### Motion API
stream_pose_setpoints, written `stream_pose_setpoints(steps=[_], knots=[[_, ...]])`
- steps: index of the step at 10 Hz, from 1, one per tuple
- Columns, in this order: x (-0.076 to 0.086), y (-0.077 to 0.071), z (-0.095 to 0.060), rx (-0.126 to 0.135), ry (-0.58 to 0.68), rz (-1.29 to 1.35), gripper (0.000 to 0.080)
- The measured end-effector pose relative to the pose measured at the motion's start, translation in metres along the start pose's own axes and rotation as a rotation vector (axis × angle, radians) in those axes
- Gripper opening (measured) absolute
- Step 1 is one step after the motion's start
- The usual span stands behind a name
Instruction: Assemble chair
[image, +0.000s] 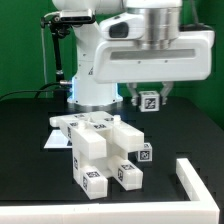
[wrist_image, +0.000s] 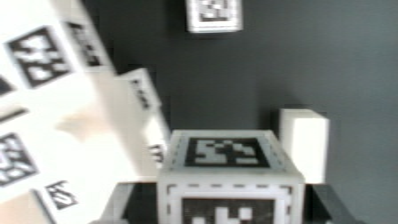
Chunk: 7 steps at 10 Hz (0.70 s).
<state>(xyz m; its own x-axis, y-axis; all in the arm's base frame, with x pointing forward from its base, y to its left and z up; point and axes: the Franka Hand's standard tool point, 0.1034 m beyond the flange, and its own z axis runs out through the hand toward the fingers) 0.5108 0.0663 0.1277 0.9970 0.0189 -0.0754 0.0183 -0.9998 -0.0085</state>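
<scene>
Gripper (image: 150, 97) of a Franka Panda arm hangs above a black table (image: 30, 112), its two fingers closed narrowly on a small tagged block (image: 150, 101), a loose piece of the chair (image: 104, 150) under assembly. The wrist view shows the same block (wrist_image: 222, 165) pinched between dark fingers, with marker tags on the faces turned to the camera. Below it and toward the exterior view's left, the part-built chair stands free on the table. It is a cluster of chunky white bars and a flat panel, all tagged, and it sits apart from the raised block. The likeliest trouble from here is misalignment: if the block comes down tilted or off-centre, it could jam against a bar instead of seating. Nothing visible anchors the chair, so a sideways push could slide or topple it. The short block also offers little to grip and might twist between the fingers under load, and the broad white hand could clip the bars on the way down. The table is matte black and otherwise mostly bare. A low white L-shaped wall (image: 197, 180) lies near the exterior view's lower right, the arm's white base (image: 95, 72) rises behind the chair, dark cables (image: 55, 55) trail at the back left, and a green backdrop (image: 216, 55) shows at the far right.
</scene>
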Motion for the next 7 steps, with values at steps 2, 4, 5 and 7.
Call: stream_pose_setpoints(steps=[2,4,5,7], knots=[[0.000,0.001,0.002,0.001,0.008,0.009,0.0281],[0.000,0.002,0.002,0.000,0.008,0.008,0.0281],[0.001,0.010,0.001,-0.004,0.009,-0.032,0.0281],[0.000,0.034,-0.003,-0.004,0.015,-0.057,0.0281]])
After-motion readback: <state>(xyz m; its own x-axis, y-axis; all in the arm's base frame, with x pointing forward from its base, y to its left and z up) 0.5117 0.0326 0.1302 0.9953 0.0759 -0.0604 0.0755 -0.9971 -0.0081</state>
